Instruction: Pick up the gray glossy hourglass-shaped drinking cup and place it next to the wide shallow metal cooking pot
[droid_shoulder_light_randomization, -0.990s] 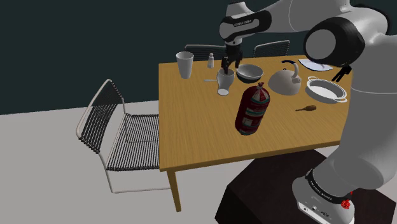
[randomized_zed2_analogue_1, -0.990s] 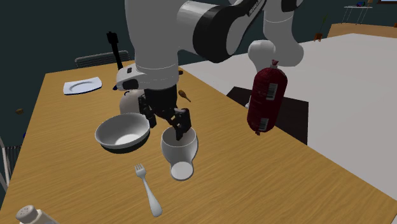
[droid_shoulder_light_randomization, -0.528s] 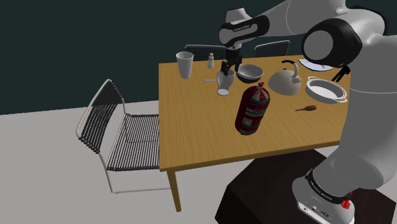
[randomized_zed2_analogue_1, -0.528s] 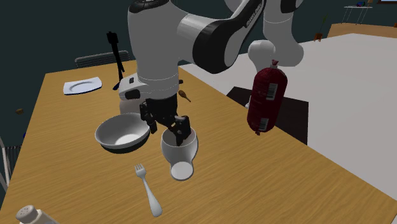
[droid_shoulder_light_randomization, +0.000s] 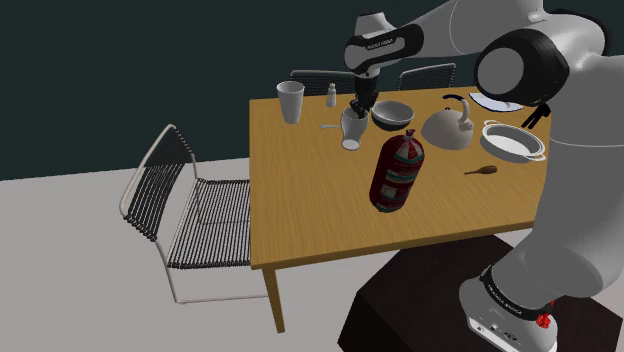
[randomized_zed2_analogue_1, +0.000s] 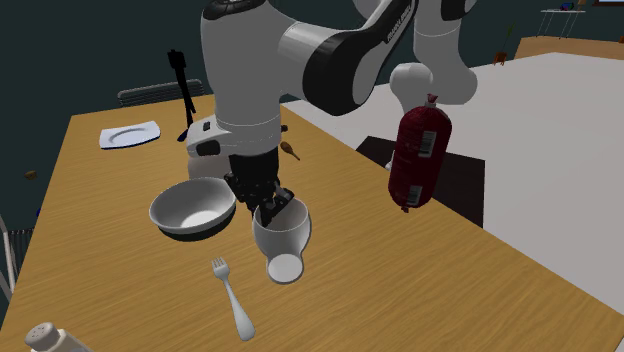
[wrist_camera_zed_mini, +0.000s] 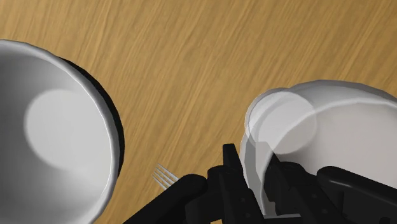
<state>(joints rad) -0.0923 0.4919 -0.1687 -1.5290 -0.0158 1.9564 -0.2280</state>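
Observation:
The pale grey, waisted cup (randomized_zed2_analogue_1: 283, 240) stands on the wooden table (randomized_zed2_analogue_1: 420, 290) between a bowl and a red bag. My gripper (randomized_zed2_analogue_1: 268, 205) comes down onto it from above and is shut on its rim. In the wrist view one black finger (wrist_camera_zed_mini: 232, 172) presses the outside of the cup's wall (wrist_camera_zed_mini: 331, 114) and the other sits inside it. From the shoulder view the cup (droid_shoulder_light_randomization: 350, 128) is under the gripper (droid_shoulder_light_randomization: 357, 108) near the table's far side. The wide shallow pot (droid_shoulder_light_randomization: 490, 128) sits at that view's right, beside a kettle (droid_shoulder_light_randomization: 447, 128).
A grey bowl (randomized_zed2_analogue_1: 195, 208) lies right beside the cup, and a fork (randomized_zed2_analogue_1: 232, 300) lies just in front of it. A red sausage-shaped bag (droid_shoulder_light_randomization: 397, 172) stands mid-table. A tall cup (droid_shoulder_light_randomization: 291, 100), a shaker (droid_shoulder_light_randomization: 331, 95), a plate (randomized_zed2_analogue_1: 130, 134) and a wire chair (droid_shoulder_light_randomization: 185, 215) are around.
The fingers, spread apart over the cup's rim a second ago, came down a little and have closed on its wall. The cup has not moved.

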